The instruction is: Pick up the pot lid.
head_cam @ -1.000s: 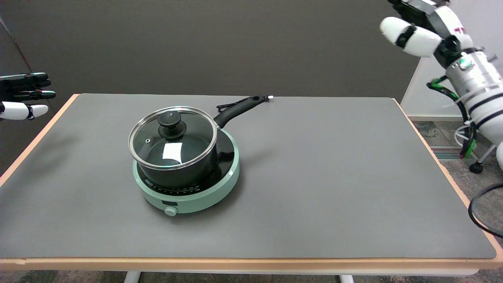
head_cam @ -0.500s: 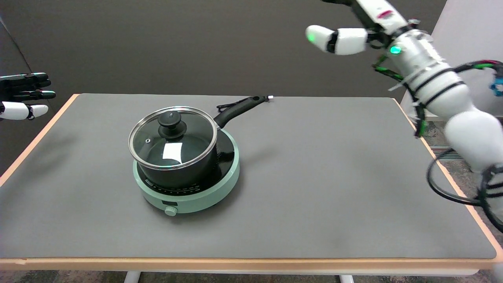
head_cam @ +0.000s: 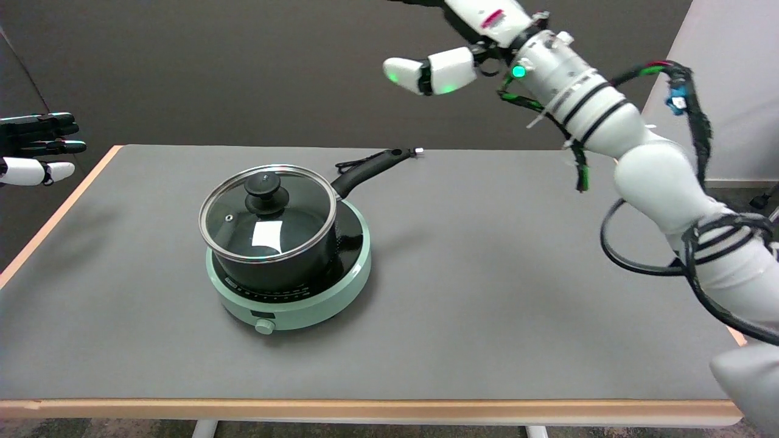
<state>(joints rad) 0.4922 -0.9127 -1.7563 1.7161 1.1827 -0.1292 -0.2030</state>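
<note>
Grey mat over the table [head_cam: 487,274], dark wall behind. You're in the approach step: the right hand [head_cam: 453,42] is high in the air, up and to the right of the saucepan [head_cam: 277,252] and well apart from it. Most of the hand runs off the top edge; only a thumb-like white finger [head_cam: 426,73] shows, stuck out toward the pan with nothing on it. Whether the fingers are spread wide or curled, I cannot tell from here.

The pot lid [head_cam: 268,213] sits flat on the saucepan, which stands on the green induction hob [head_cam: 292,304]. The lid is glass with a steel rim and a black knob [head_cam: 265,193] at centre, pointing straight up. It's round, so no long axis to line up with. The pan's handle [head_cam: 368,170] runs off from the knob to the right and far side.

Next move, as I read it: carry the hand left and down until it's over the knob, fingers apart, then close on the knob from above. Come in clear of the handle, and lift straight up so the rim doesn't drag the pan.
</note>
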